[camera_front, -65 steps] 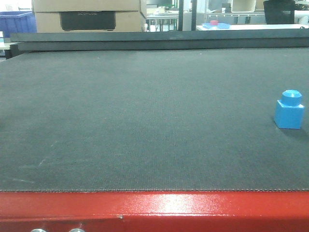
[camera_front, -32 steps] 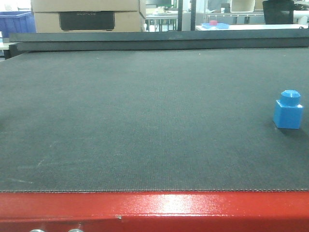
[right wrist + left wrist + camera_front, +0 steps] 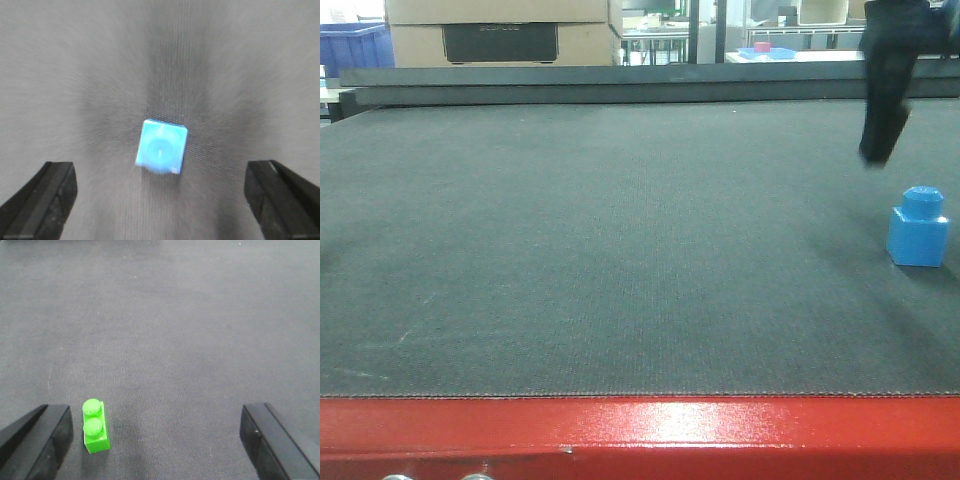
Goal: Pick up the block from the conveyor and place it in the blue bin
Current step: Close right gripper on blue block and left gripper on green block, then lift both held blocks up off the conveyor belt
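A small bright blue block (image 3: 918,228) with one round stud on top is seen standing upright on the conveyor (image 3: 620,260), near the right edge of the front view. From above, it is shown slightly turned and blurred. The conveyor is wide, flat, dark grey and textured, edged in glossy red at the front.

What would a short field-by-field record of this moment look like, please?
target: blue block, upright, stud on top, on the belt's right side
surface: conveyor, dark belt with a red frame in front
right gripper: open, above the blue block, not touching it
left gripper: open, empty, over the belt
other item: green two-stud brick, lying between the left gripper's fingers, untouched
task stage: block not yet grasped
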Controlling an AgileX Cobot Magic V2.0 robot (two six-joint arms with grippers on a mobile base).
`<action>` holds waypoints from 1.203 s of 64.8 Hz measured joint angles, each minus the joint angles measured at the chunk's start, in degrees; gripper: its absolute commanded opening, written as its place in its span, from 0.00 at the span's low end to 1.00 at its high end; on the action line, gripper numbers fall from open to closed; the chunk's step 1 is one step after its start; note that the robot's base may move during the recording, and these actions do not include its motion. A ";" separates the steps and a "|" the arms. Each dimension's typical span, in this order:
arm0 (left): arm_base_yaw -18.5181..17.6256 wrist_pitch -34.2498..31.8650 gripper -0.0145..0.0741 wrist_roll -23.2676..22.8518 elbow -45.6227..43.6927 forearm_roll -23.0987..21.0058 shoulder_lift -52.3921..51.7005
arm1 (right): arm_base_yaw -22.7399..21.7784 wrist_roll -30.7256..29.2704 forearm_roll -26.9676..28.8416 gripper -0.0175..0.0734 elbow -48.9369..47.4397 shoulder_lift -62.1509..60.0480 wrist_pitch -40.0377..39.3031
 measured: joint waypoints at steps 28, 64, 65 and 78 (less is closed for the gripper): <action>-0.10 0.46 0.82 0.00 0.00 0.00 0.00 | 0.00 1.11 0.00 0.50 0.00 9.07 -4.24; 0.58 17.69 0.82 0.00 -14.12 2.34 16.42 | 0.64 -0.30 -0.09 0.02 -0.13 0.66 -2.86; 0.87 18.18 0.82 0.00 -14.64 2.54 17.25 | 0.75 -0.60 -0.09 0.02 -0.13 -0.24 -2.86; 7.61 20.48 0.82 0.84 -19.77 3.46 28.43 | 3.91 -2.96 -0.13 0.02 1.94 -8.72 -2.35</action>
